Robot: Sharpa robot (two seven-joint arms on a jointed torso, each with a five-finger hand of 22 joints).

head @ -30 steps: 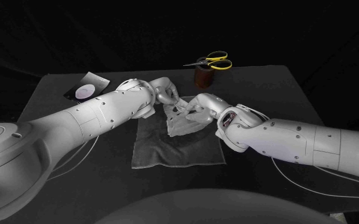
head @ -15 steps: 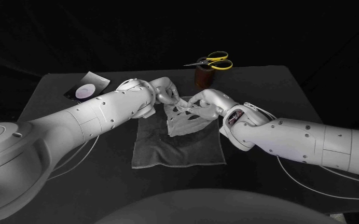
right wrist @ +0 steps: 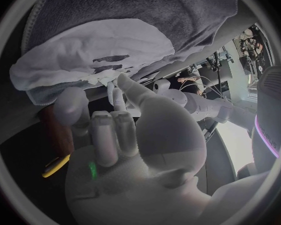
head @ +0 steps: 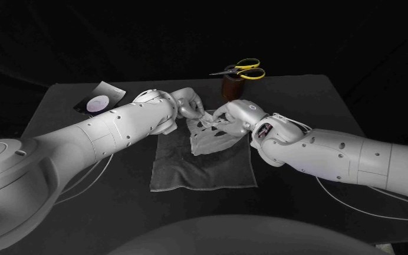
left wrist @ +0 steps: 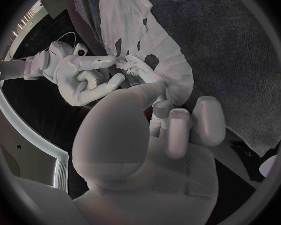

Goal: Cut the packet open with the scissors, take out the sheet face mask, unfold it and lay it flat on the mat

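Unfolding: left hand (head: 188,106) pinches the mask (head: 208,140) edge, right hand is not gripping it; with both gripping, drawing apart evenly should flatten it over the mat (head: 204,175).

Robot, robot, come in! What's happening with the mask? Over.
Left hand pinching sheet face mask, right hand not gripping it. Mask crumpled over mat, not flat yet. Scissors stand behind, clear.

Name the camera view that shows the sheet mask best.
The right wrist view: the sheet mask spreads nearly whole against the mat, cut-outs visible. The left wrist view shows it too, partly behind fingers. In the head view the left hand and right hand cover its upper edge.
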